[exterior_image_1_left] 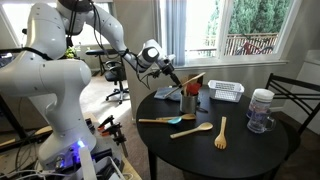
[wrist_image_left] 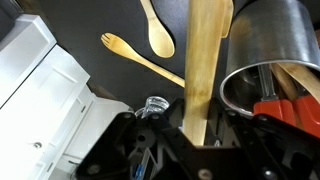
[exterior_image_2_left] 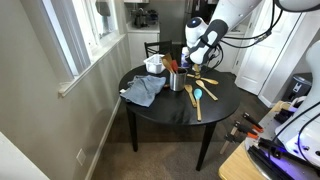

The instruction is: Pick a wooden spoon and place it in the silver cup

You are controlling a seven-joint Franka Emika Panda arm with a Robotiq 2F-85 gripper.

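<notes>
My gripper is shut on the handle of the wooden spoon, which runs up the middle of the wrist view. The silver cup is just to the right of it and holds red-headed tools and other wooden utensils. In both exterior views the gripper hangs over the round black table, holding the spoon tilted beside and just above the cup. I cannot tell whether the spoon's end is inside the cup.
A teal-headed utensil, a paler wooden spoon and a wooden fork lie on the table. A white mesh basket and a clear jar stand further along. A grey cloth lies near the table's edge.
</notes>
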